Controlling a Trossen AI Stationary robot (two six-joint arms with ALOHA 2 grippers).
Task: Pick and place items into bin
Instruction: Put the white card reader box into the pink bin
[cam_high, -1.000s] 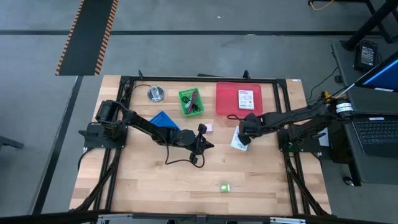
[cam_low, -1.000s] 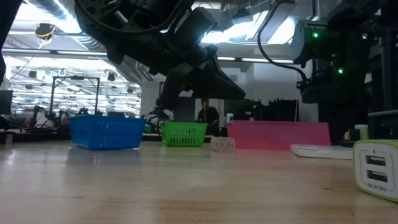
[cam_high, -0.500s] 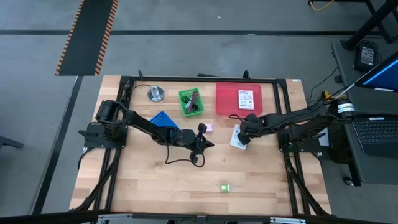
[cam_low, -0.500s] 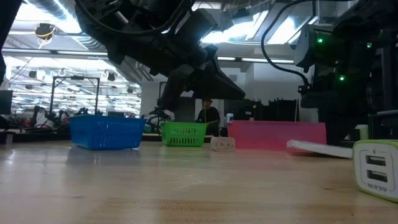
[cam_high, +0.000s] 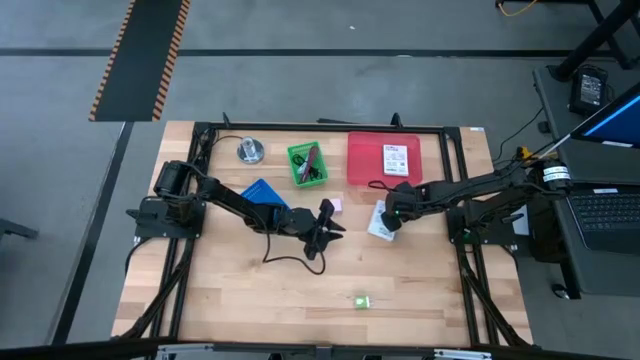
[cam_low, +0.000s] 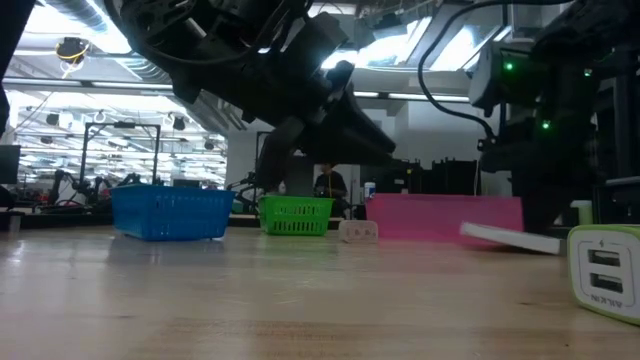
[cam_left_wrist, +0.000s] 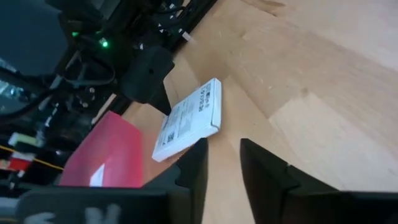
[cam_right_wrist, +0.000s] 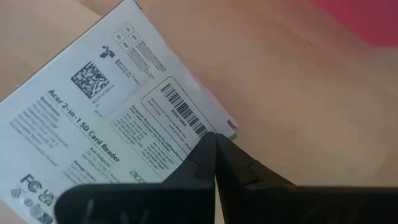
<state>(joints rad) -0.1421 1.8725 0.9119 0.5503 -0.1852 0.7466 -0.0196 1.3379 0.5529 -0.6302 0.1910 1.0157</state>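
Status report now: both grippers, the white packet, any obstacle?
Left gripper open, mid-table above bare wood. Right gripper shut, pressing on white packet, one edge raised off table beside red bin. No obstacle seen.

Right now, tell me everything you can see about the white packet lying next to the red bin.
The white packet is a flat, rectangular card box, glossy white, printed with a barcode, a square code, small text reading "Acer 2-in-1 SD Card Reader" and green lettering. It sits on the wooden table just in front of the red bin, one edge tilted up off the wood in the low view. The right gripper, shut, presses down near the other edge.
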